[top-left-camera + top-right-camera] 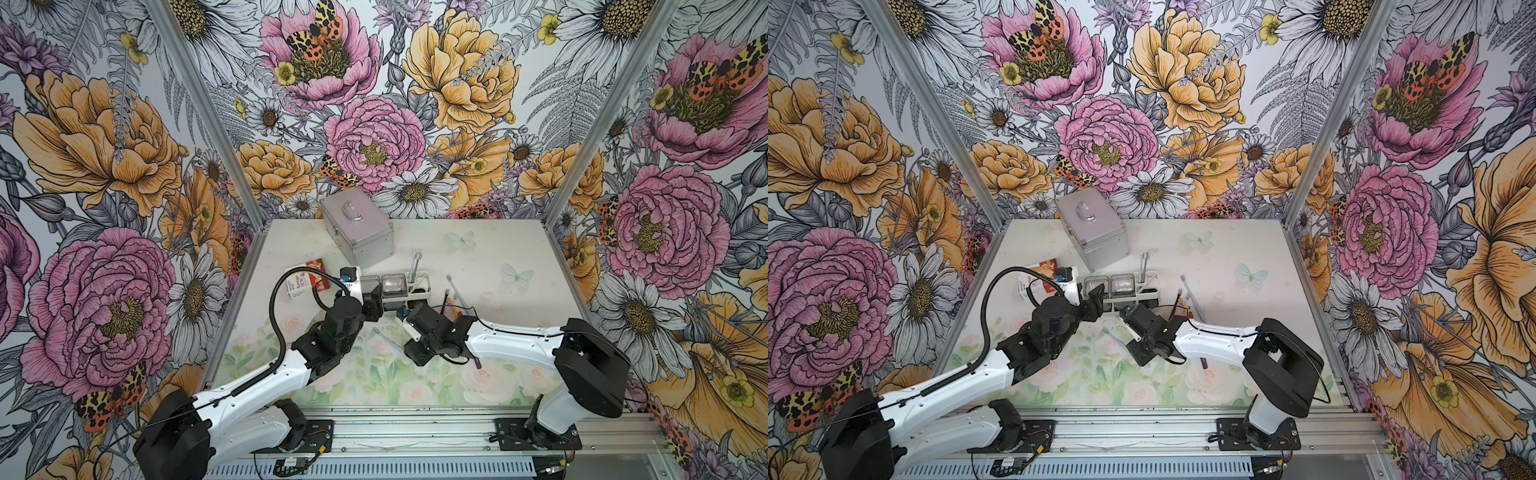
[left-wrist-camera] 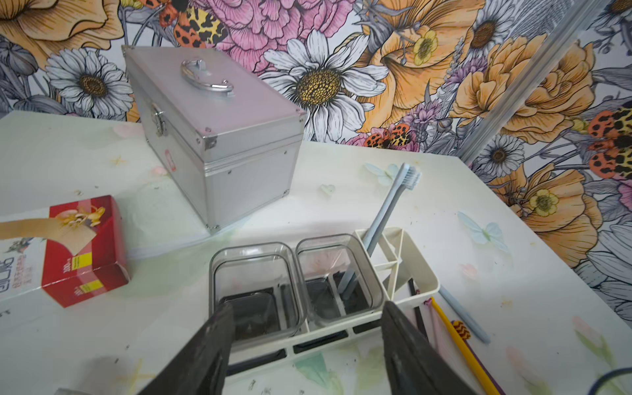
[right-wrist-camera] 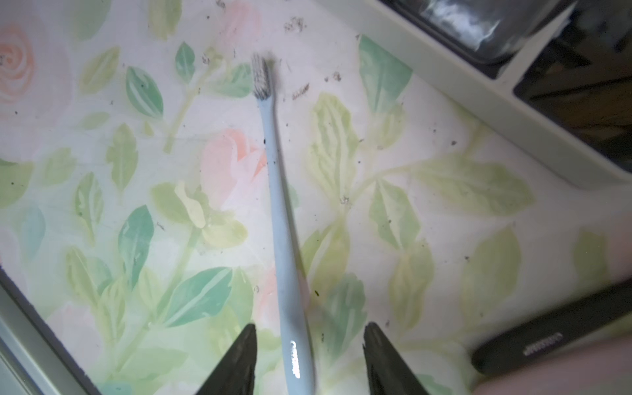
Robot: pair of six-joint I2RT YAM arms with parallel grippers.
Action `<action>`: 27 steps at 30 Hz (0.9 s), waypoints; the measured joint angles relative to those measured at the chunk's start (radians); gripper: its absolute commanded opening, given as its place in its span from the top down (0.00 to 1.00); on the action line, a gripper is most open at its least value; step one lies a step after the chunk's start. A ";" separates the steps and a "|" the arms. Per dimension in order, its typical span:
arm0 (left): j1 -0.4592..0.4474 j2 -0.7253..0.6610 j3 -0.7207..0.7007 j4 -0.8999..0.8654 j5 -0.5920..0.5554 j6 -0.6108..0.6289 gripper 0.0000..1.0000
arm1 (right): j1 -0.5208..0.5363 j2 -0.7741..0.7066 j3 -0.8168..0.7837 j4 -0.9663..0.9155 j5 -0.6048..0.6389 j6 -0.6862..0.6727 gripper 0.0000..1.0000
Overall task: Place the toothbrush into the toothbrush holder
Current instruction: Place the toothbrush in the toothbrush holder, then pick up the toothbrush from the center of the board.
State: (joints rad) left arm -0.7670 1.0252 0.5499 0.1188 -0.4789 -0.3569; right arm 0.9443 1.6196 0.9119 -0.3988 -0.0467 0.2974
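While left end effector (image 2: 306, 307) and right end effector (image 3: 311, 327) gape, toothbrush (image 3: 280, 219) handle is cropped

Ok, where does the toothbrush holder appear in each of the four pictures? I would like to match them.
Top view: the toothbrush holder lies mid-table, just nearer the robot than the silver case.
Top view: same spot, slightly further left in the picture.
Left wrist: lower centre, partly hidden by the gripper fingers.
Right wrist: upper right corner, only one edge.
Shared landmark: its clear cups, visible in all four.
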 measured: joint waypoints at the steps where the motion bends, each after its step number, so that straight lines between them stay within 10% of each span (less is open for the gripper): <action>1: 0.006 -0.011 -0.006 -0.013 0.000 -0.011 0.31 | 0.001 0.006 0.003 0.000 -0.003 0.000 0.51; 27: 0.065 0.066 -0.027 -0.039 0.000 -0.064 0.29 | 0.059 0.080 0.021 -0.016 0.091 0.046 0.64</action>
State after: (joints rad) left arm -0.7017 1.0916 0.5228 0.0803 -0.4786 -0.4210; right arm 1.0031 1.6997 0.9329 -0.4152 0.0444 0.3435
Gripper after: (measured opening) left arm 0.713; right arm 0.364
